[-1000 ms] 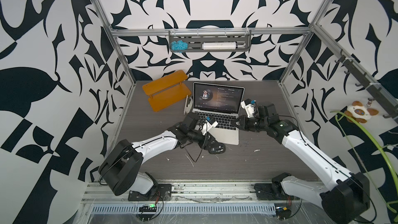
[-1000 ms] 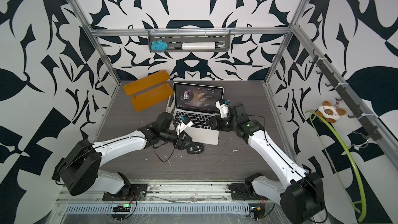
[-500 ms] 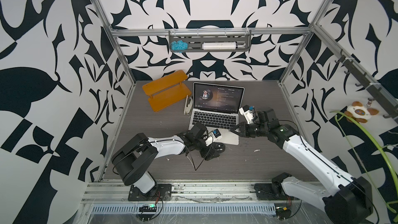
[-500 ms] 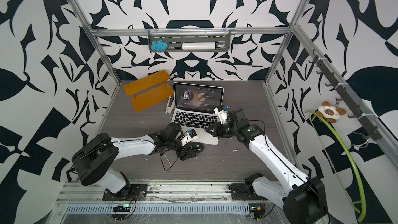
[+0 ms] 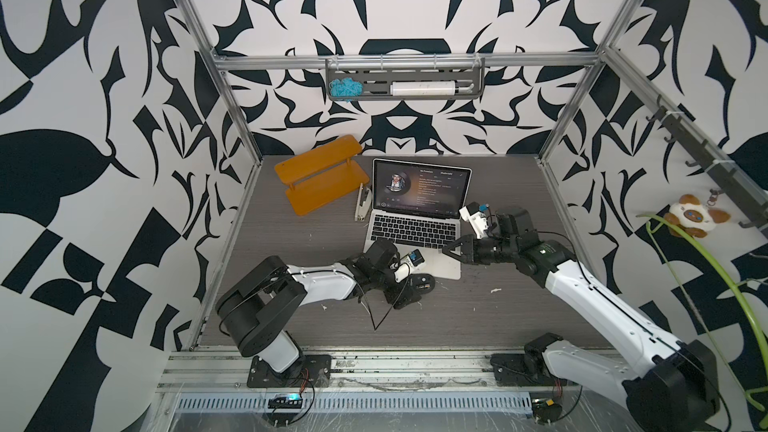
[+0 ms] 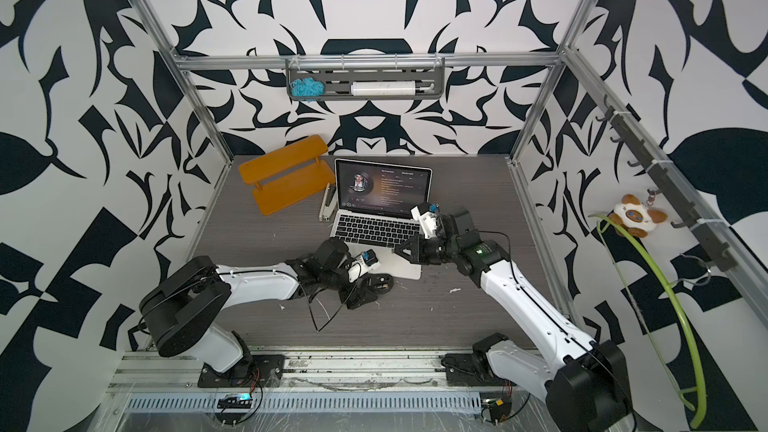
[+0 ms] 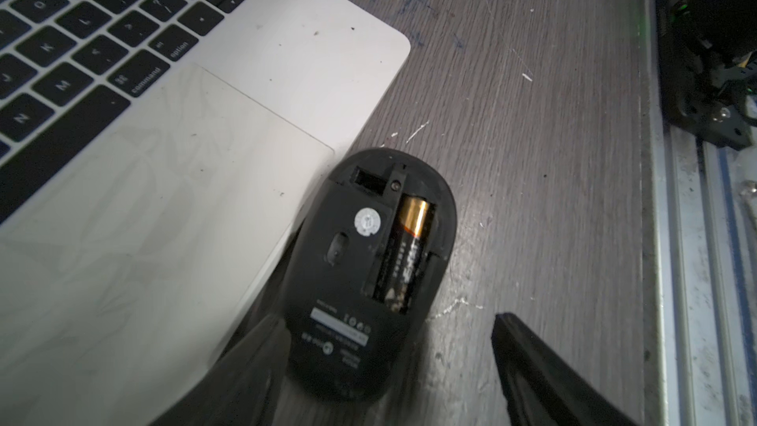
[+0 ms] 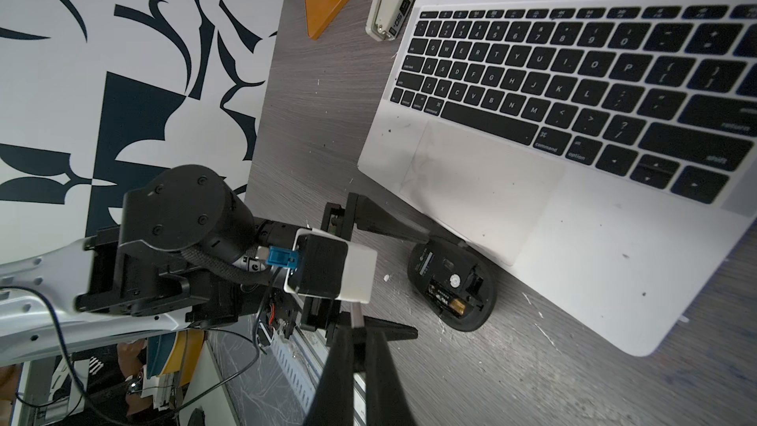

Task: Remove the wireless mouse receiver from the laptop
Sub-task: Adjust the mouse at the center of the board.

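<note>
The laptop [image 5: 415, 230] sits open mid-tabletop [image 5: 457, 326], toward 12 o'clock. The mouse [image 7: 368, 247] lies belly-up just beside its 6 o'clock edge, between the spread-apart fingers of the left end effector [image 7: 389, 321]. The right end effector [image 8: 356, 327], over the laptop's 4 o'clock corner, is clamped on the silver receiver [image 8: 357, 315].

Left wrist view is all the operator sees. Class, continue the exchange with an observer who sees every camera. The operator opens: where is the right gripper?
Observer: The right gripper is shut, its tips over the palm rest of the laptop, near its right edge.
Operator: Holding anything?
Observer: In the right wrist view, a small silver piece pokes out between its closed tips, perhaps the receiver.
Operator: Anything left of the laptop?
Observer: A pale stapler lies beside its left rear corner.
</note>
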Controlling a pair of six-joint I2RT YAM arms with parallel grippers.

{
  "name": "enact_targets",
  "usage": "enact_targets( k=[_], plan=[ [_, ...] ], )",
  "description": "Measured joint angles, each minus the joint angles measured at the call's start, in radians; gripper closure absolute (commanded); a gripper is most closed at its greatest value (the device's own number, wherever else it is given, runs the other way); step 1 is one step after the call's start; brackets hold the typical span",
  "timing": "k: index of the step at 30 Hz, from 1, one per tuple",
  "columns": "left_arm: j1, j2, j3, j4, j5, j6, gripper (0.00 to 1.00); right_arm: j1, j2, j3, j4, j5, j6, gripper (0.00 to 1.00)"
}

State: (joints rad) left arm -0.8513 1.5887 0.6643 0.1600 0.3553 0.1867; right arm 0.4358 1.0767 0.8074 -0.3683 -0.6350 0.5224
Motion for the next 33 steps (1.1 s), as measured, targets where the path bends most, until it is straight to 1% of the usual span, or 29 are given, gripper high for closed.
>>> enact_targets(
  k=[1, 3, 11, 14, 18, 24, 33],
  plan=[
    [0.0, 0.003, 0.003, -0.002, -0.001, 0.006, 0.04, 0.0, 0.0, 0.0, 0.002, -0.002, 0.002, 1.0],
    [0.0, 0.014, 0.005, -0.003, -0.004, 0.018, 0.04, 0.0, -0.003, 0.0, 0.004, -0.006, 0.01, 1.0],
    [0.0, 0.066, 0.03, -0.014, -0.012, 0.042, 0.04, 0.0, -0.026, -0.012, 0.031, -0.019, 0.028, 1.0],
    [0.0, 0.081, 0.039, -0.007, -0.009, 0.048, 0.06, 0.0, -0.027, -0.015, 0.035, -0.021, 0.035, 1.0],
    [0.0, 0.107, 0.041, 0.04, 0.023, 0.058, 0.08, 0.0, -0.027, -0.018, 0.039, -0.021, 0.039, 1.0],
    [0.0, 0.144, -0.002, 0.198, 0.076, 0.064, 0.09, 0.0, -0.029, -0.018, 0.039, -0.022, 0.037, 1.0],
    [-0.007, 0.21, -0.159, 0.6, 0.078, 0.042, 0.1, 0.0, -0.027, -0.018, 0.038, -0.021, 0.024, 1.0]
  ],
)
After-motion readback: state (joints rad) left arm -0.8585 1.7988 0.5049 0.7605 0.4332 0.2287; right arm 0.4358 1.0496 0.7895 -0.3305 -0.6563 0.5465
